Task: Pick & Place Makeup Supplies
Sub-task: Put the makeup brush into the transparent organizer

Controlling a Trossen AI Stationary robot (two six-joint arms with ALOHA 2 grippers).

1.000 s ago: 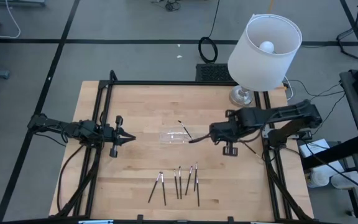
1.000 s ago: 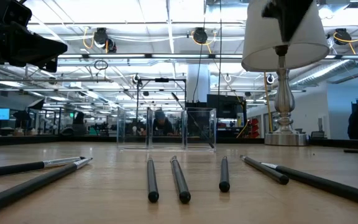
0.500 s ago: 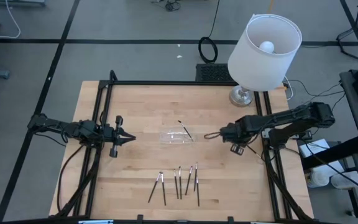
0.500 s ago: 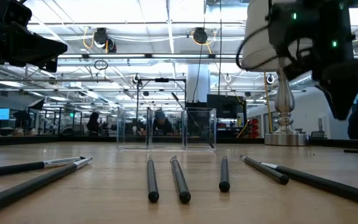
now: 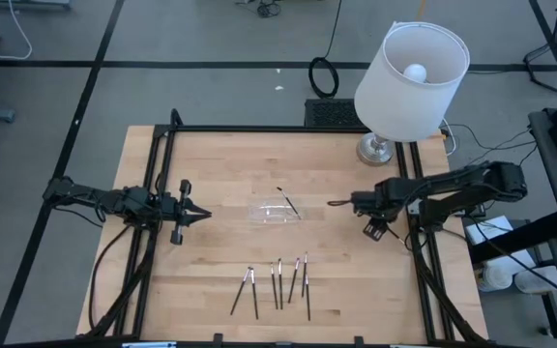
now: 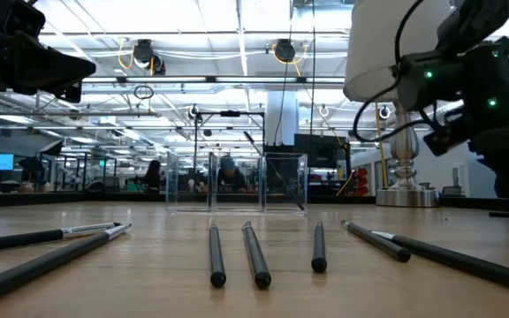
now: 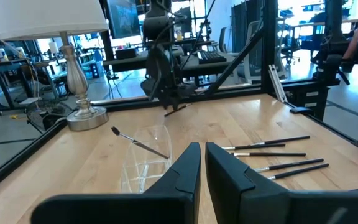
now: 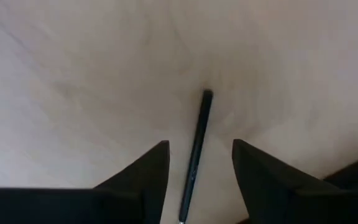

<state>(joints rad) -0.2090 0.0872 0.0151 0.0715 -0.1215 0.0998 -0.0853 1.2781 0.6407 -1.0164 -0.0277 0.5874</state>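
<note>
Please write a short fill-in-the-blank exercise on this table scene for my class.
One brush lies across the clear ____. The right gripper has its jaws ____, with a dark stick between them. At the table's corner stands a white-shaded ____. Missing words: tray; open; lamp.

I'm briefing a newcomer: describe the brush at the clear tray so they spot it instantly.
Start at the white lamp, then move to the clear tray mid-table. The brush lies slanted across its rim, alone; most of the other sticks lie grouped apart on bare wood.
</note>
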